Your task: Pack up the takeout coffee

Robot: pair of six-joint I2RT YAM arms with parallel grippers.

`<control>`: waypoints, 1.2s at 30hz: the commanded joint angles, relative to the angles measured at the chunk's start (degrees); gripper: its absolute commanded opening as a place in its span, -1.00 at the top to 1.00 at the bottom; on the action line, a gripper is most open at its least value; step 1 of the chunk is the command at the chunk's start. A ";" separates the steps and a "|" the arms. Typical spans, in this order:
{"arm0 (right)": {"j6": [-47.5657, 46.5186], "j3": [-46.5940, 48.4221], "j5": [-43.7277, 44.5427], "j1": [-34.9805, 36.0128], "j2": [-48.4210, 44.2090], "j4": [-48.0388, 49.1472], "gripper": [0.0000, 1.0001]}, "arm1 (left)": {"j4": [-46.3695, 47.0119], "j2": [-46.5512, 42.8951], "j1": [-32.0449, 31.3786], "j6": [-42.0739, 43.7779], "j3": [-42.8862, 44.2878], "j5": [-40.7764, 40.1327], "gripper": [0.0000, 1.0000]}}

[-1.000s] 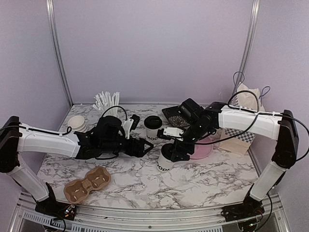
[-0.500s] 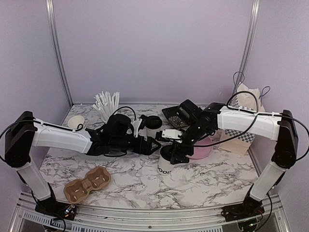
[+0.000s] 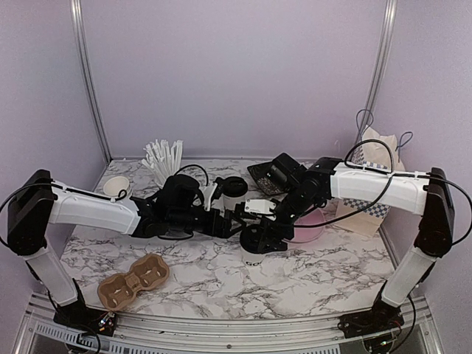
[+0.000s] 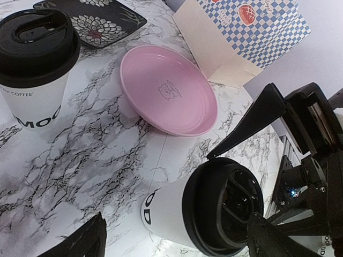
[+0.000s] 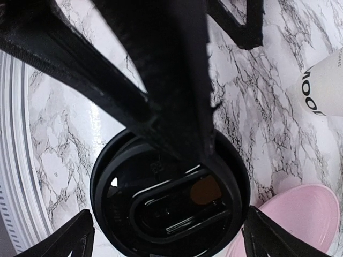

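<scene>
Two takeout coffee cups, white with black lids, stand on the marble table. The far cup (image 3: 234, 192) (image 4: 37, 59) (image 5: 324, 91) stands free at the middle back. The near cup (image 3: 251, 257) (image 4: 203, 214) (image 5: 169, 198) stands in front of it. My right gripper (image 3: 258, 237) (image 5: 174, 238) hangs open right over its lid, one fingertip at each side of the rim. My left gripper (image 3: 234, 220) (image 4: 182, 243) reaches in from the left, open wide, its fingers (image 5: 161, 80) level with the near cup's top and crossing the right wrist view.
A pink plate (image 3: 306, 228) (image 4: 169, 91) lies right of the cups, with a checkered paper bag (image 3: 369, 199) and a black patterned tray (image 3: 265, 173) behind. A cardboard cup carrier (image 3: 134, 280) lies front left. Straws (image 3: 164, 158) and plain stacked cups (image 3: 116, 188) stand back left.
My left arm has swung right, bringing its open gripper up to the near cup. My right gripper has barely moved over that cup's lid.
</scene>
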 commanded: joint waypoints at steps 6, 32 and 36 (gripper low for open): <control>0.62 0.81 -0.27 0.55 -0.48 -0.20 -0.88 | 3.20 2.89 -0.88 -0.74 1.49 4.95 -0.82; 9.28 0.58 -31.95 -17.84 6.55 -2.47 -0.04 | 1.06 11.59 -1.23 -3.89 3.46 8.14 -0.48; 9.30 -0.41 -31.39 -18.07 6.59 -2.49 0.01 | 1.01 11.80 -1.23 -4.21 3.38 8.36 -0.46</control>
